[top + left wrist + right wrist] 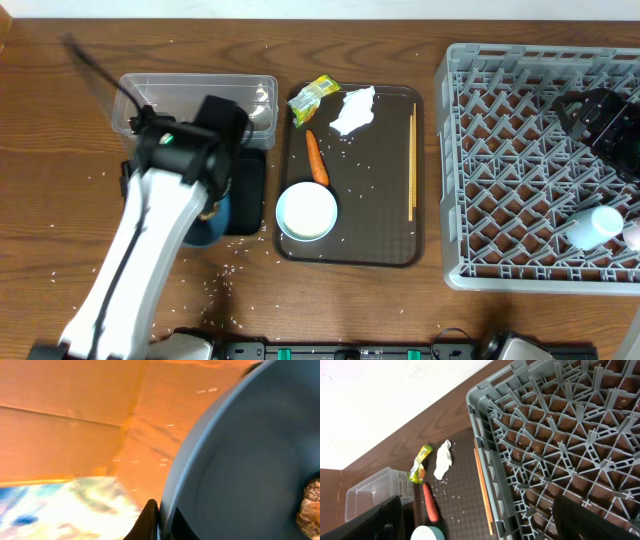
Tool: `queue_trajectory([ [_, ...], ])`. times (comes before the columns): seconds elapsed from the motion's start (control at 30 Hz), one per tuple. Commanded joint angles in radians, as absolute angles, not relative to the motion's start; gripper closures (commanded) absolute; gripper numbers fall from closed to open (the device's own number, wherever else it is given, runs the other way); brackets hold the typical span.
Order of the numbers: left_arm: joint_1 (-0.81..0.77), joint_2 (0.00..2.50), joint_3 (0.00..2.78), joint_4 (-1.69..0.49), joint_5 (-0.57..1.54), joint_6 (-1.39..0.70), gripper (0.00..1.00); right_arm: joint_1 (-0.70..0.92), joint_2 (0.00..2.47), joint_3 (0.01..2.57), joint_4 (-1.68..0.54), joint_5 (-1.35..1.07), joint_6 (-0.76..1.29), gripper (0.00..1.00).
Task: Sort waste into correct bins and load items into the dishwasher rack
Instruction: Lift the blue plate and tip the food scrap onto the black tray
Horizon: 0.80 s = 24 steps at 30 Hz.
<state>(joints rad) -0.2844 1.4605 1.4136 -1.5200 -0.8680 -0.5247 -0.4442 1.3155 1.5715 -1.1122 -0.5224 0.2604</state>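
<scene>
My left gripper (pixel 212 205) is shut on the rim of the dark-blue dish (pixel 203 232), tilted by the black tray (pixel 250 190). In the left wrist view a finger (pixel 159 520) pinches the dish rim (pixel 240 475), with the brown food lump (pixel 311 508) inside. The yellow-green wrapper (pixel 313 98), tissue (pixel 352 110), carrot (pixel 316 158) and white bowl (pixel 306 212) lie on the brown serving tray (pixel 385 215). The clear tub (pixel 255 95) is behind my left arm. My right gripper (pixel 600 120) is open and empty above the rack (pixel 500 170), where two cups (pixel 595 225) lie.
Chopsticks (pixel 411 165) lie along the serving tray's right edge, next to the rack wall (pixel 492 475). Loose rice grains (pixel 225 275) are scattered on the wooden table. The right wrist view shows the carrot (pixel 430 502), wrapper (pixel 420 465) and tissue (pixel 443 460).
</scene>
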Motion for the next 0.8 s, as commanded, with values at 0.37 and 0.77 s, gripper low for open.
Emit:
queue_trajectory([
  [0.37, -0.333, 1.818, 1.409, -1.575, -1.123, -0.688, 0.94, -0.436, 1.316, 1.572, -1.112, -0.531, 0.246, 0.11],
  [0.77, -0.335, 1.760, 1.519, -1.691, -1.137, -0.769, 0.94, -0.436, 1.316, 1.572, -1.120, -0.531, 0.245, 0.08],
])
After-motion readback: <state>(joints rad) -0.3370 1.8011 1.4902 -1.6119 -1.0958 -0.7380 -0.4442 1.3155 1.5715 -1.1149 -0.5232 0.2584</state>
